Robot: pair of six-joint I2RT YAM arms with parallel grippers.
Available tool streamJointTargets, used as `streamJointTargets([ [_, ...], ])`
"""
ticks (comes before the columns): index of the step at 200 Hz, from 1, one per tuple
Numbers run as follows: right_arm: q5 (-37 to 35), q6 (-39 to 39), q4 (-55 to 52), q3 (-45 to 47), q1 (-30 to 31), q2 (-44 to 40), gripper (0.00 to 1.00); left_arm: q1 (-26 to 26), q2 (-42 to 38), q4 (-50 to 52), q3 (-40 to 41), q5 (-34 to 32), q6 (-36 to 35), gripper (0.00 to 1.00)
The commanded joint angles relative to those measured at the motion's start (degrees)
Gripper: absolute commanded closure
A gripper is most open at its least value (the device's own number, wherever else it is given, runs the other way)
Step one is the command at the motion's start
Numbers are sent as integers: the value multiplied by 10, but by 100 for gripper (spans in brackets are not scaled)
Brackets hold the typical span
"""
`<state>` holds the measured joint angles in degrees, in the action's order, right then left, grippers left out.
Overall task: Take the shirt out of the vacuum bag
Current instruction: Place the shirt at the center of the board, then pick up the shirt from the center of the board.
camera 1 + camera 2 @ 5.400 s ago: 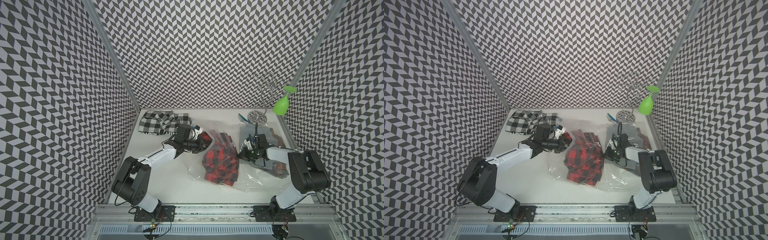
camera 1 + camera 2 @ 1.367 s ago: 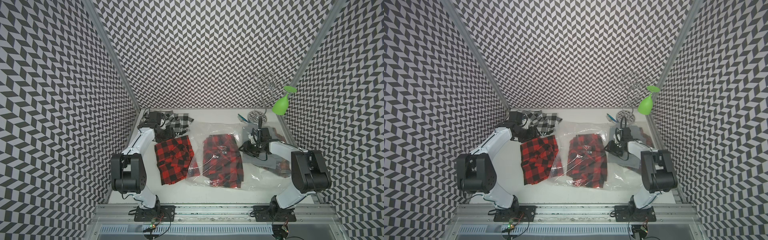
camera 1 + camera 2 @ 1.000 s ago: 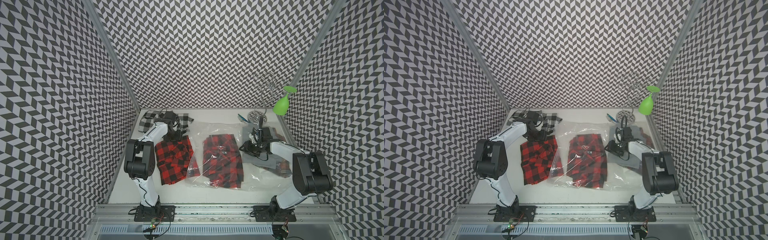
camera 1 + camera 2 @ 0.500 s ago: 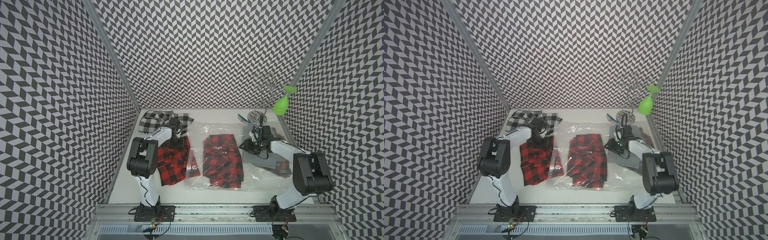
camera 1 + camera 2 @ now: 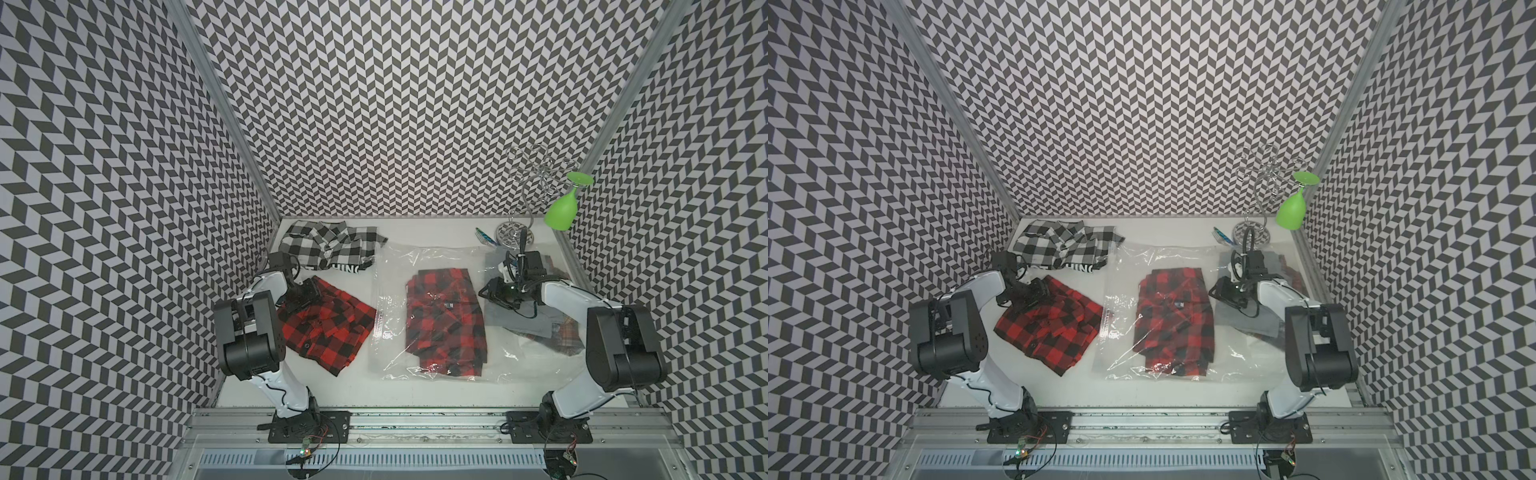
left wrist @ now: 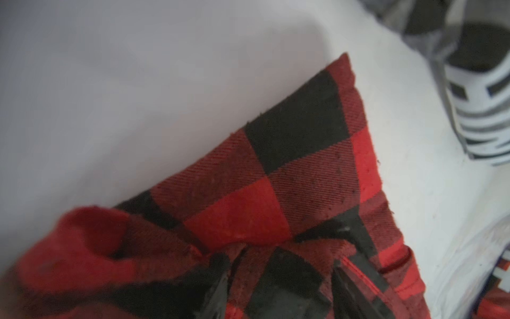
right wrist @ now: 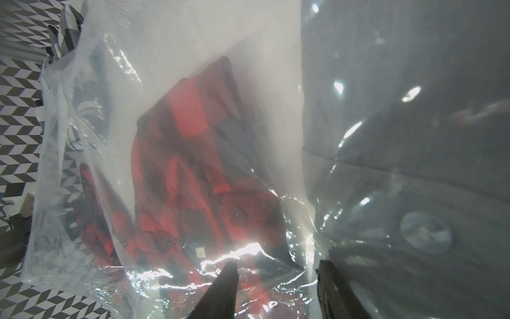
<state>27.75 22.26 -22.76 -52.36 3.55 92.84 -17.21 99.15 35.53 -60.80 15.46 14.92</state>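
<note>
Now, two alike shirts have to be told apart. One red-and-black checked flannel shirt point(image 5: 328, 332) is found loosely folded on the white worktop point(image 5: 415, 392), wholly outside the large clear crinkly plastic vacuum bag point(image 5: 440, 257) and just beside it. A second red-and-black checked shirt point(image 5: 444, 320) is seen folded flat inside that bag, near its middle, under the film.

The left tool point(image 5: 305, 291) is set low on the rear corner of the outside shirt. In the left wrist view its fingers point(image 6: 218, 276) are shown apart with bunched flannel between them. Whether the cloth is clamped or let go cannot be told.

The right tool point(image 5: 492, 293) is placed at the bag's opposite end, where a flat grey cloth point(image 5: 511, 328) lies beneath the plastic. In the right wrist view its fingers point(image 7: 226, 284) are shown parted against glaring film, with the round pale valve point(image 7: 425, 232) close by. Whether any film is nipped cannot be told either.

The step in hand is judged to be the setting-down of the first shirt, so the task is taken as partly done, with one garment out and one sealed in.

For the next move, the left tool would need to be lifted clear of the flannel. It would then be carried to the bag edge nearest the outside shirt, where a printed strip point(image 5: 380, 316) suggests the mouth. That edge would have to be entered low, and the inner shirt's near hem pinched through no plastic. The far end should be held down by the right tool so that the bag is not dragged along.
</note>
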Motion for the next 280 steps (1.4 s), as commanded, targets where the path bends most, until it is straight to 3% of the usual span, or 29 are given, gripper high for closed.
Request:
streamJointTargets([
  [1, 0, -4, 11, -2, -5, -25, 50, -15, -26, 1, -2, -29, 27, 34],
  [27, 3, -4, 11, -2, -5, -27, 50, 3, -83, 31, -47, -39, 33, 30],
  [57, 1, -6, 10, -4, -5, -24, 50, 103, -132, 77, -78, -37, 33, 25],
  [79, 4, -5, 9, -7, -5, -21, 50, 191, -154, 96, -43, -45, 43, 22],
  [117, 7, -6, 8, -8, -5, -21, 50, 292, -189, 123, 36, -68, 70, 19],
  [123, 7, -6, 8, -9, -5, -22, 50, 300, -195, 127, 46, -73, 74, 18],
  [130, 8, -6, 9, -8, -5, -23, 50, 307, -200, 131, 55, -76, 74, 9],
  [146, 10, -7, 10, -5, -5, -24, 50, 322, -208, 138, 73, -79, 85, 8],
  [208, 18, -6, 20, 4, -5, -24, 50, 377, -161, 124, 106, -130, 105, 10],
  [280, 29, -4, 30, 15, -5, -30, 50, 417, -87, 147, 59, -187, 113, 14],
])
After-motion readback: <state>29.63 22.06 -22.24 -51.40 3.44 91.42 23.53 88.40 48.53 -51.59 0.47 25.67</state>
